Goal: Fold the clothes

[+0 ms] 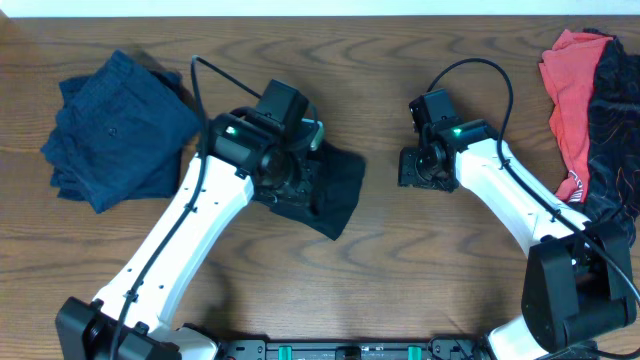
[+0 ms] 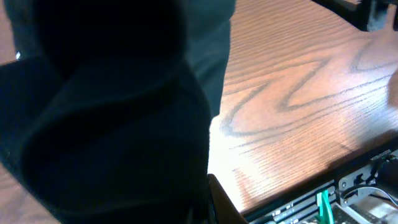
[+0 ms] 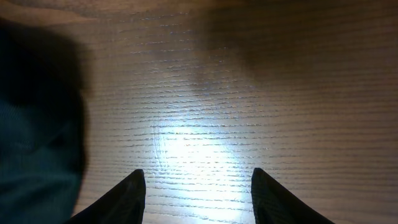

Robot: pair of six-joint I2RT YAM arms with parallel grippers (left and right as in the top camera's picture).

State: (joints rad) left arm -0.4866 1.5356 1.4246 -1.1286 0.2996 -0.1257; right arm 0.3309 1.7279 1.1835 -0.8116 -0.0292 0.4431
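A black shirt (image 1: 338,190) lies crumpled at the middle of the table, partly under my left arm. My left gripper (image 1: 292,180) holds part of it up above the table, shut on its fabric. In the left wrist view the black shirt (image 2: 106,124) fills most of the picture and hides the jaws; only one finger (image 2: 221,203) shows at its edge. My right gripper (image 1: 413,167) hangs open just right of the shirt. In its own view the right gripper (image 3: 198,175) has bare wood between its fingers, and the shirt's edge (image 3: 34,130) lies at the left.
A folded navy garment (image 1: 115,135) lies at the far left. A red garment (image 1: 572,90) and a black one with red print (image 1: 612,120) are heaped at the right edge. The table's front edge with its rail (image 2: 323,199) runs well away from the left gripper.
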